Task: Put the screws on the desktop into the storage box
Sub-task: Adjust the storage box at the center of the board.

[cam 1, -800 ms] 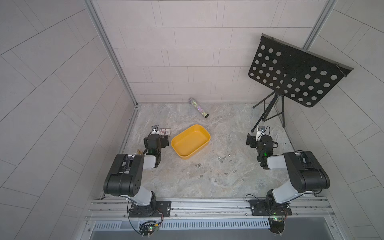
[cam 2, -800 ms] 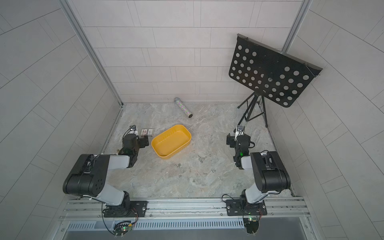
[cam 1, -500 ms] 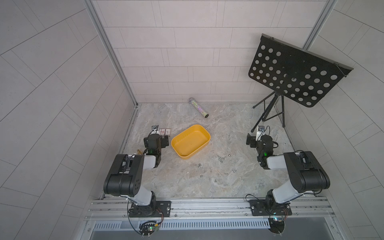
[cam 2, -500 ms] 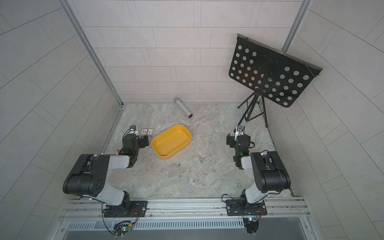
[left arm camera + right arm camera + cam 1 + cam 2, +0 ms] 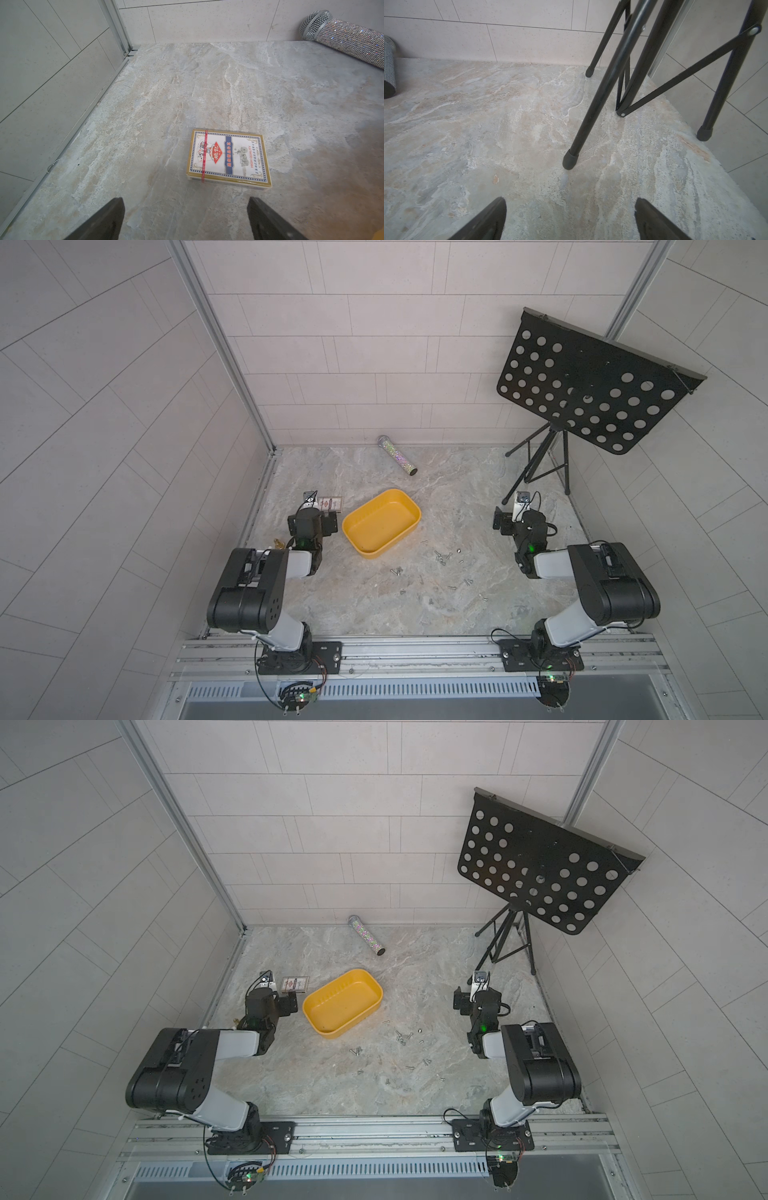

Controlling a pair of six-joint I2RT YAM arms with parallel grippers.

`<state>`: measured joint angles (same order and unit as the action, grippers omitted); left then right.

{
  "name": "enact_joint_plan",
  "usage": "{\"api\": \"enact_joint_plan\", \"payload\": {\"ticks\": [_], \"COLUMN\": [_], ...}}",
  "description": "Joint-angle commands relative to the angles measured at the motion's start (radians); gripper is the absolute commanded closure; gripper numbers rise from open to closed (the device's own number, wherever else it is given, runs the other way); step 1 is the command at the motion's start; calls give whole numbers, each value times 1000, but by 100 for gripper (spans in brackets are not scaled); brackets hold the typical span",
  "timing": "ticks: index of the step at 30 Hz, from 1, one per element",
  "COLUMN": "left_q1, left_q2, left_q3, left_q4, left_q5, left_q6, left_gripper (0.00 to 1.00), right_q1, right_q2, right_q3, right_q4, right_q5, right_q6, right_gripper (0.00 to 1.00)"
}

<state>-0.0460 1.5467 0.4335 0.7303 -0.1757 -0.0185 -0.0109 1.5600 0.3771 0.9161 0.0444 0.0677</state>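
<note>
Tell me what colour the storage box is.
The storage box is plain yellow, inside and out. It shows best in both top views.

The right gripper [image 5: 570,200] is spread wide, its 2 dark fingers [image 5: 492,220] well apart with only bare desktop [image 5: 477,135] between them. Beyond it, toward the far right, stands a black tripod stand [image 5: 593,104] with 3 rubber-capped legs in view; the nearest foot [image 5: 569,160] rests on the marble close ahead of the gripper. At the far left, the end of a sparkly tube [image 5: 388,68] lies near the tiled wall [image 5: 529,35].
</note>
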Motion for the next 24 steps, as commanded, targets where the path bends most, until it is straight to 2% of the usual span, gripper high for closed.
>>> {"api": "enact_joint_plan", "payload": {"ticks": [1,18,20,24], "left_q1": [3,5,4,-2], "left_q2": [-9,-19,-54,-148], "left_q3": [20,22,61,147], "left_q4": [-7,-9,-109,-355], "left_q5": [7,13,8,-73], "left_q6": [-4,1,-2,-61], "left_gripper": [0,0,0,0], "right_q1": [-2,-2,-1,12], "right_q2": [3,1,-20,-122], "right_q3": [0,1,13,97], "right_q4": [3,2,-34,-272], "right_q5": [-4,-2,25,94], "right_q6": [8,7,12,13], "right_gripper": [0,2,3,3]}}
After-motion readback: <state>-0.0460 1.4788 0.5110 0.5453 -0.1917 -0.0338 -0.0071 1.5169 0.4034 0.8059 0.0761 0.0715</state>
